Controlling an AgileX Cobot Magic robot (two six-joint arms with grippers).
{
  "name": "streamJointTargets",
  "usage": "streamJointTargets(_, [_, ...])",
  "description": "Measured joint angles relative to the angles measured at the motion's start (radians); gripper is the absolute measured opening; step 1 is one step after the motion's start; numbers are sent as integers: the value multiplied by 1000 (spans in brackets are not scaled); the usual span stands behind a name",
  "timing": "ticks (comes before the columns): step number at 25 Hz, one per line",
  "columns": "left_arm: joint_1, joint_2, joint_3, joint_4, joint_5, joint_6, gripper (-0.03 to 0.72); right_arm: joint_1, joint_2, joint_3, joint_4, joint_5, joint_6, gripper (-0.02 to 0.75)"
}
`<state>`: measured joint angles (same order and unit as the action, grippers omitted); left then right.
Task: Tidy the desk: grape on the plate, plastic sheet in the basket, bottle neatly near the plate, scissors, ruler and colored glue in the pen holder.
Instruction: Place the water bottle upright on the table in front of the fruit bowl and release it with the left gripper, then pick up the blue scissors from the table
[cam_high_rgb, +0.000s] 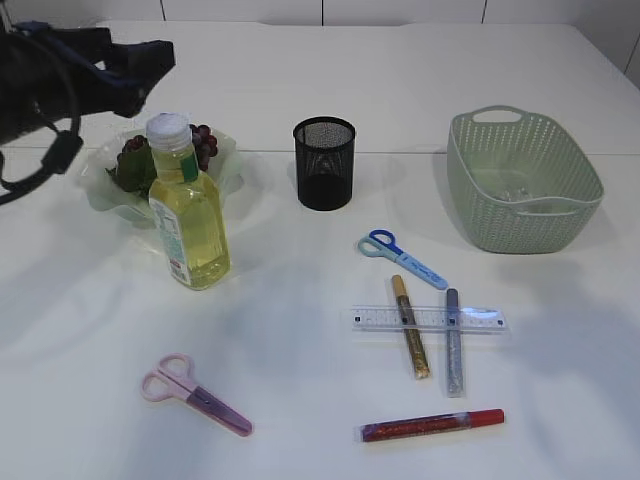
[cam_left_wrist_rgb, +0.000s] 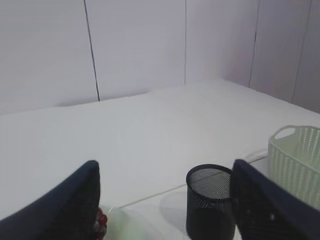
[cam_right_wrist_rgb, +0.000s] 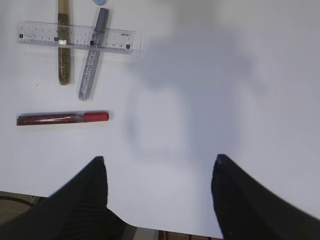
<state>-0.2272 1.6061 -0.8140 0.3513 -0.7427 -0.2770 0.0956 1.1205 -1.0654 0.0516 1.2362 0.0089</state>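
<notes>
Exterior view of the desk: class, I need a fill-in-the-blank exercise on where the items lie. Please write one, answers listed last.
1. The clear ruler lies across the gold and ____ glue pens.
2. The pink scissors lie on the table, ____ the pen holder.
3. The grapes sit directly behind the ____.
4. The red glue pen lies ____ the other pens.

Answers: silver; outside; bottle; apart from

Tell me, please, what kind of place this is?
Probably a staged desk in a lab or office: a plain white table against pale wall panels, laid with stationery such as a ruler, scissors and a mesh pen holder.
</notes>
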Motion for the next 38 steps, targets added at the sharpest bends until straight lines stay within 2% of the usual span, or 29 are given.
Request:
streamJointTargets(4, [0,-140,0,0,282,-44,560,0,0,0,0,0,0,512])
streamJointTargets(13, [0,-433,6,-18,932,-52,511,0,0,0,0,0,0,511])
streamJointTargets(18, [0,-492,6,-131,1330,-45,508,0,0,0,0,0,0,511])
streamJointTargets(21, [0,-492,4,-212,1490,29,508,0,0,0,7,0,0,511])
streamJointTargets(24, [0,-492,0,-284,1613,95,508,0,0,0,32,0,0,511])
streamJointTargets(28, [0,-492,0,-374,1735,112,507,0,0,0,51,2,0,511])
streamJointTargets(38, [0,-493,0,-394,1766,118,489,0,0,0,60,2,0,511])
